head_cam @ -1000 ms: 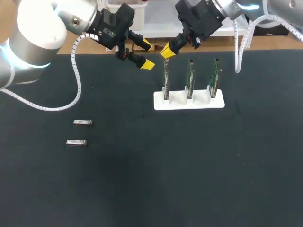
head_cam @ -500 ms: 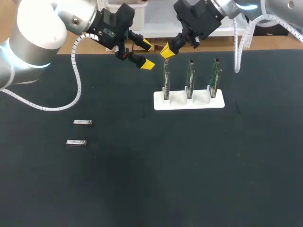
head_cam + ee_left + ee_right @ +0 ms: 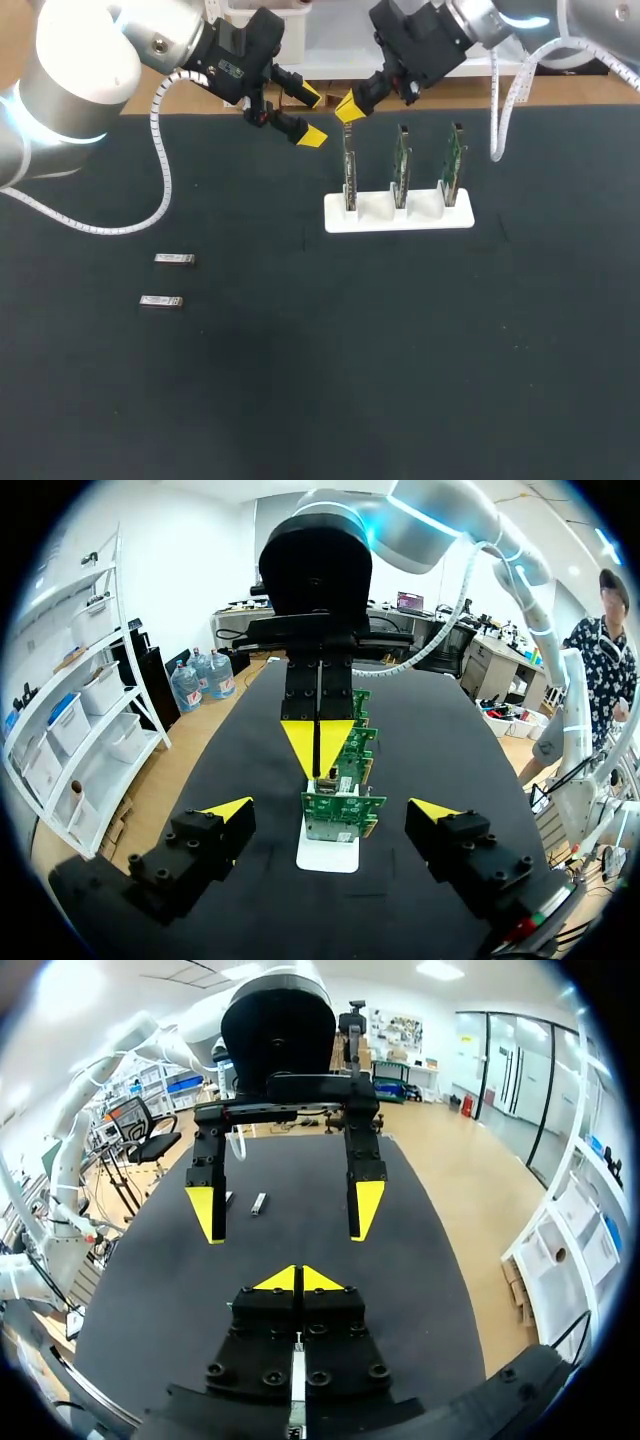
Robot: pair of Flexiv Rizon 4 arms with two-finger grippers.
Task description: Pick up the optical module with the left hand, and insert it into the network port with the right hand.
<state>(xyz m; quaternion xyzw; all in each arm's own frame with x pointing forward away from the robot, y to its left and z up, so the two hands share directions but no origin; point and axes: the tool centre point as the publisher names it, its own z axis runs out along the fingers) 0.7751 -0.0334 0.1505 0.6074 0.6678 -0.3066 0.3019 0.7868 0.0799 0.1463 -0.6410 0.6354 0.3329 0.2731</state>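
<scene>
The left tool (image 3: 306,116) is being held open above the far edge of the dark counter (image 3: 320,380), its yellow-tipped fingers spread wide with nothing gripped between them. The right tool (image 3: 350,107) is being held just to its right with its fingers pressed together tip to tip. It is positioned directly over the leftmost of three green circuit boards (image 3: 351,170), which are being held upright in a white stand (image 3: 400,216). The two tools are being pointed toward each other, near but apart. Two optical modules (image 3: 174,260) are being shown lying flat on the counter at the left, nearer than the stand, one just nearer than the other, well apart from both tools.
</scene>
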